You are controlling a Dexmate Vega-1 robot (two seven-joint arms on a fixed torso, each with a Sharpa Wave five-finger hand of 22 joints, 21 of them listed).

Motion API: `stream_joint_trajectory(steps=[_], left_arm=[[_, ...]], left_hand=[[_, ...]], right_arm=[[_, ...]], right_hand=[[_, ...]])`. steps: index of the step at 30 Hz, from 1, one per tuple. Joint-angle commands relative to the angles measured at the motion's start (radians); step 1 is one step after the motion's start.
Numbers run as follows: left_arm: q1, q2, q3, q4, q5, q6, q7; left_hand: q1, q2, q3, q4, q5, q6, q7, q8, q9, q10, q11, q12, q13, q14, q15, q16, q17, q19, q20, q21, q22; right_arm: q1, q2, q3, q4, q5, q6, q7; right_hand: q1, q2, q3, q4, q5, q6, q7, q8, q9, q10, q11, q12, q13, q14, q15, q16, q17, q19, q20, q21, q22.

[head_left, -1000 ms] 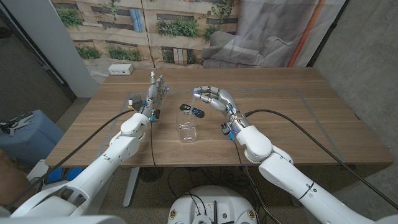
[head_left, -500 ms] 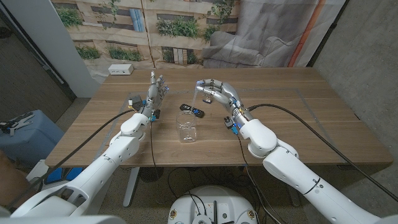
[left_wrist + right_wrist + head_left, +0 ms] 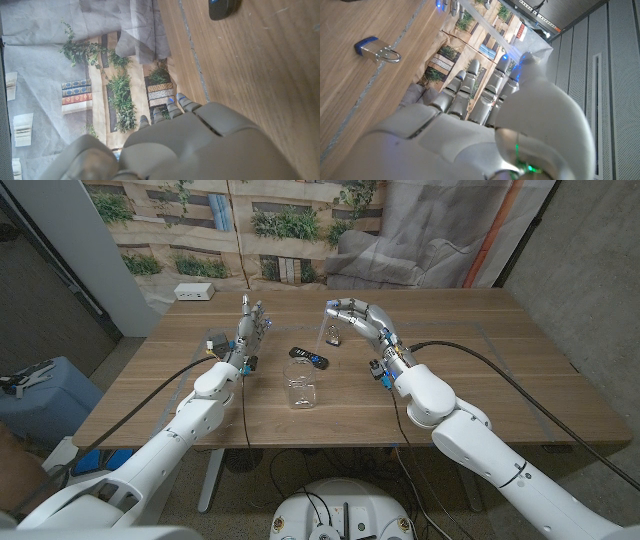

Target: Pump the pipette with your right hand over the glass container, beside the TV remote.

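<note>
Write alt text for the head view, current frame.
The right hand is raised over the far middle of the wooden table, fingers curled around a thin clear pipette. Nearer stand a glass container and a black TV remote; the left hand stands upright, fingers apart.

remote: cut off by left wrist view's edge | pipette: clear, faint, upper end cut off, grip hidden behind right hand | padlock: too small to tell in head view
</note>
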Motion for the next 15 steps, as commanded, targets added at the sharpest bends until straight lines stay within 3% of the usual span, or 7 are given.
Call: stream_joint_trajectory(steps=[1,15], left_arm=[[0.000,0.000,0.000,0.000,0.000,0.000,0.000],[0.000,0.001,0.000,-0.002,0.000,0.001,0.000]], left_hand=[[0.003,0.041,-0.010,0.000,0.005,-0.001,-0.006,0.006,0.002,0.000,0.001,0.005,0.006,-0.009,-0.115,0.006,0.002,-0.006,-0.088,0.006,0.002],[0.004,0.041,-0.010,0.000,0.006,-0.001,-0.006,0.006,0.002,-0.001,-0.003,0.004,0.006,-0.008,-0.116,0.006,0.002,-0.007,-0.088,0.005,0.002]], right_arm=[[-0.024,-0.026,0.044,-0.018,-0.007,0.000,-0.034],[-0.081,-0.070,0.088,-0.036,-0.045,0.005,-0.069]], right_hand=[[-0.004,0.004,0.004,-0.005,0.007,0.005,0.008,-0.007,0.005,-0.004,-0.002,0.002,0.006,-0.004,-0.146,-0.001,0.002,-0.001,0.008,-0.002,0.005],[-0.002,0.005,0.005,-0.008,0.009,0.006,0.007,-0.009,0.005,-0.004,-0.002,0.004,0.007,-0.004,-0.147,0.000,0.003,-0.002,0.008,-0.002,0.005]])
